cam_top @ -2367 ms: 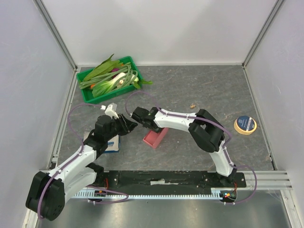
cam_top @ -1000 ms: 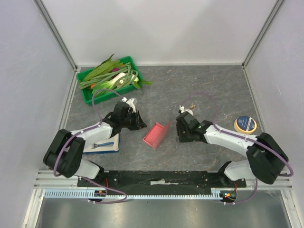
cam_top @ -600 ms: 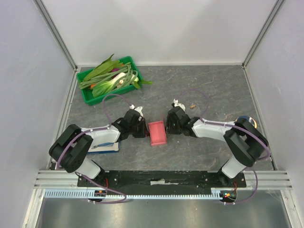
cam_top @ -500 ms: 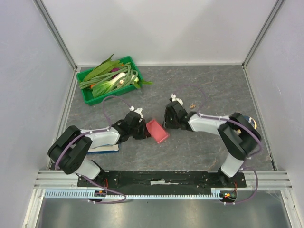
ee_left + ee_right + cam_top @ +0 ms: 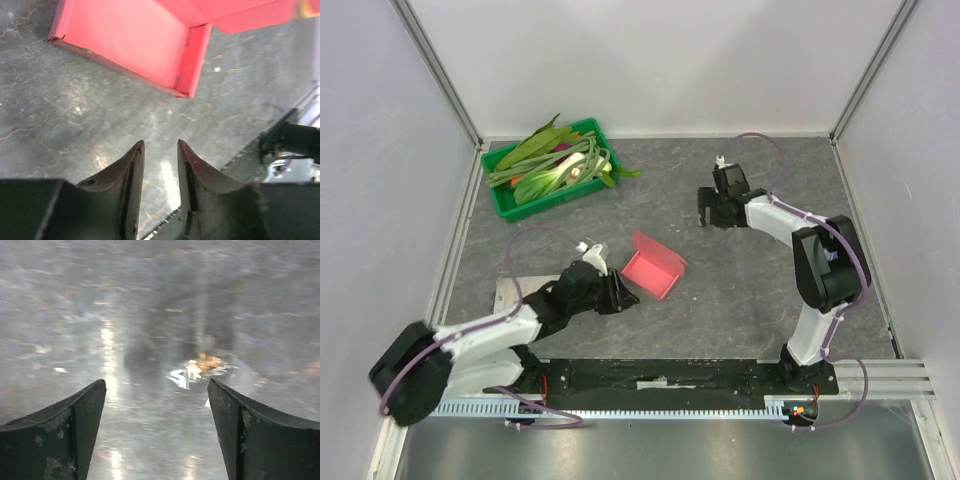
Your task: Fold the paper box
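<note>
The paper box (image 5: 653, 268) is a pink-red cardboard piece lying on the grey table near the middle, with one panel raised along its far side. In the left wrist view the paper box (image 5: 125, 45) fills the top, with low folded walls along its edges. My left gripper (image 5: 620, 295) sits just near-left of the box and apart from it. In its own view the left gripper (image 5: 160, 145) is narrowly open, with only table between the fingers. My right gripper (image 5: 715, 215) is far off at the back right. There the right gripper (image 5: 156, 382) is wide open and holds nothing.
A green tray (image 5: 510, 202) heaped with green vegetables stands at the back left. A flat booklet (image 5: 507, 293) lies under my left arm near the left edge. A small brown-and-white scrap (image 5: 200, 365) lies on the table just ahead of the right fingers.
Both grippers have drawn away from the box, which they flanked closely before. The right arm swung to the back right and opened wide. The left pulled back toward the near edge.
</note>
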Controlling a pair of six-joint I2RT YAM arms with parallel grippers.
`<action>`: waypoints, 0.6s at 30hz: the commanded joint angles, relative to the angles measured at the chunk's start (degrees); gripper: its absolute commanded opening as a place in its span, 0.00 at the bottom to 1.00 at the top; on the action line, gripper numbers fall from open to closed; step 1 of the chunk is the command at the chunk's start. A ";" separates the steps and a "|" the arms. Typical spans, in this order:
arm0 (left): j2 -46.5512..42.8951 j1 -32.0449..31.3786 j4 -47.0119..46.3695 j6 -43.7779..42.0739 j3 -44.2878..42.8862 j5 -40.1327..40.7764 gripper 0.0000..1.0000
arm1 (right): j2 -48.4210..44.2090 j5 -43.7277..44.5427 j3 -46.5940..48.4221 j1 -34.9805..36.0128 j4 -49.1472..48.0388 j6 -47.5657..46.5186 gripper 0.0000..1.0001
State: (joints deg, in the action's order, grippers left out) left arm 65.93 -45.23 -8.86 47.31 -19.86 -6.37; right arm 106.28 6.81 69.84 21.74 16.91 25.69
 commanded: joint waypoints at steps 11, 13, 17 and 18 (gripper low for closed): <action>-26.55 0.58 20.73 -9.78 -7.39 -2.23 0.52 | 2.70 0.50 3.63 -6.09 4.19 -15.66 0.96; -27.70 0.58 19.50 -9.60 -6.86 -4.60 0.52 | 3.67 -1.97 3.63 -6.09 2.96 -20.32 0.96; -28.49 0.58 19.32 -10.13 -6.77 -7.69 0.52 | 5.08 -10.29 3.11 -6.09 2.96 -24.90 0.93; -28.84 0.58 19.50 -10.22 -6.86 -8.30 0.52 | 5.60 -10.06 3.19 -6.09 3.30 -25.16 0.92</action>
State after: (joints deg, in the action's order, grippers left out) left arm 38.39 -44.84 10.11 40.21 -25.85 -9.82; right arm 110.08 3.22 71.53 15.53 20.36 6.96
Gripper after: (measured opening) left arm 0.520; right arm 0.931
